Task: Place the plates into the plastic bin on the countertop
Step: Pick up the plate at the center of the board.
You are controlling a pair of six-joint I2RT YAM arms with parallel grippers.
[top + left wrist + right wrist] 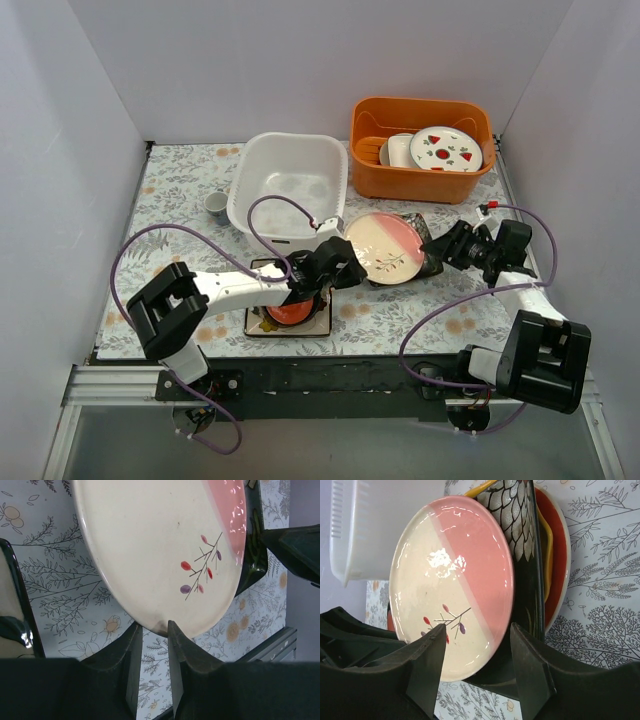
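L hand [155,628] clamped on pink-and-cream plate [160,540] rim, R hand [477,631] apart by plate stack [522,540]; pick-up step; next: R hand closes on plate's right rim

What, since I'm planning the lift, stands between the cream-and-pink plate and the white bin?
Nothing visible does. The cream-and-pink plate, held at its rim by the left gripper, lies just right of the plastic bin, by its near corner; only the bin's own wall must be cleared. The left arm's purple cable arches over that front rim.
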